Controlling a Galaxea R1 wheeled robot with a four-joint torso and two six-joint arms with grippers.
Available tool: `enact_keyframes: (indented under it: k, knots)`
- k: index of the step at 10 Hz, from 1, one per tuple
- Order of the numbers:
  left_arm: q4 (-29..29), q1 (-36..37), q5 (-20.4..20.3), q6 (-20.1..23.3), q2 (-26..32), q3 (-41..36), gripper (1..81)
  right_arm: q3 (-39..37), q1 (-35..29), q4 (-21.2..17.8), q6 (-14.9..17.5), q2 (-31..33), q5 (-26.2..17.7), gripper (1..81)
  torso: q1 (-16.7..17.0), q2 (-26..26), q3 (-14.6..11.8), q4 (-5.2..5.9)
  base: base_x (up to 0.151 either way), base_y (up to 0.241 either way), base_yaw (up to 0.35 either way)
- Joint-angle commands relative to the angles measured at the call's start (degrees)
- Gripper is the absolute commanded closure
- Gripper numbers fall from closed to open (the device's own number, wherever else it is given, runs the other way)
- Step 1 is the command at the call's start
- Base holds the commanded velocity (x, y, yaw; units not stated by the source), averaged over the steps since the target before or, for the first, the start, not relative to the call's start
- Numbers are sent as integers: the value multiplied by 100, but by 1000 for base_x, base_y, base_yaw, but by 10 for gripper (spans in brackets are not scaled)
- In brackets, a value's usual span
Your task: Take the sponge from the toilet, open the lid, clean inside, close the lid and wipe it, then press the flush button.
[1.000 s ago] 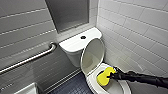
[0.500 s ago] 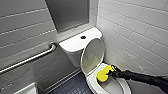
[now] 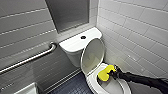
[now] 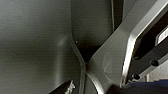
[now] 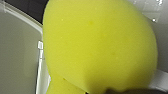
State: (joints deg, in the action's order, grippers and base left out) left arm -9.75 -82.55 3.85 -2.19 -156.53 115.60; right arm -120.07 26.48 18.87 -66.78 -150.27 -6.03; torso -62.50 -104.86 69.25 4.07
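Note:
The white toilet stands in the corner with its lid raised against the tank. The dark round flush button sits in the middle of the tank top. My right arm comes in from the right, and the right gripper is shut on the yellow sponge. The sponge is pressed down at the bowl's far side, just inside the rim. The same sponge looms large in the right wrist view, with white ceramic behind it. Grey robot parts show in the left wrist view, and nothing is held there.
A metal grab bar runs along the grey tiled wall on the left. White tiles close in right beside the toilet. Dark floor tiles lie in front of the tank, and a white object's corner shows at the lower left.
Hardly anything differs: the right gripper stays at the bowl with the sponge, and the lid stays up.

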Motion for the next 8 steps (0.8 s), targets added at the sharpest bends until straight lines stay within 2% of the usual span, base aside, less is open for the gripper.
enact_keyframes:
  k: [1, 8]
  knots:
    - [-35, -73, 467, 26, 60, -99, 10, 1003, -60, -33, -107, 1101, 646, 811, 0, 0, 0, 0, 0, 0, 0]
    - [-35, -81, 459, 105, 51, -64, 10, 2085, 1198, -226, -98, 2306, 1605, 811, 0, 0, 0, 0, 0, 0, 0]
